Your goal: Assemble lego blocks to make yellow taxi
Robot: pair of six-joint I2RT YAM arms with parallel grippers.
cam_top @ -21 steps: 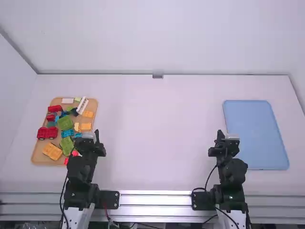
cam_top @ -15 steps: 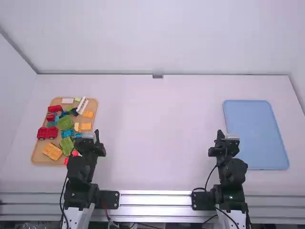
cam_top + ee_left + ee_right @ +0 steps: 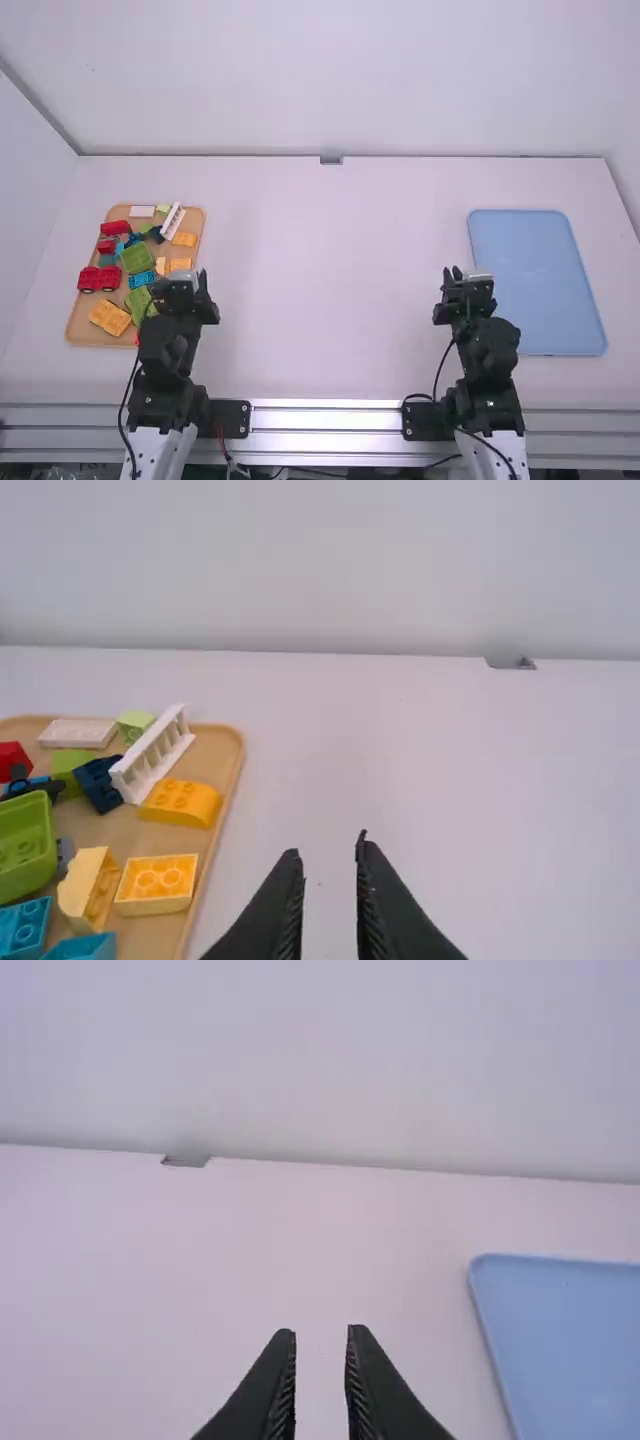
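Two robot arms stand at a white worktop (image 3: 330, 300). On the left, a tan wooden tray (image 3: 82, 325) carries the loose toy blocks for the taxi. The red wheeled base (image 3: 99, 279) lies by the tray's left edge, with an orange block (image 3: 110, 317) nearer the camera. Two green blocks (image 3: 137, 258) sit towards the middle, a small blue block (image 3: 141, 280) between them. Two red blocks (image 3: 115, 228) are further back, at the left side. At the far end are a flat white block (image 3: 142, 211) and a white railing (image 3: 173, 220), which lies at a slant beside a navy block (image 3: 99, 783). A curved yellow block (image 3: 185, 239) and a rectangular yellow block (image 3: 180, 264) are along the right edge.

The left pincer (image 3: 185, 282) is by the tray's right side, its two black fingers moderately apart, with nothing between them. On the right, a flat light-blue tray (image 3: 540, 285) rests on the worktop. The right pincer (image 3: 466, 280) is near its left edge, also partly open and holding nothing.
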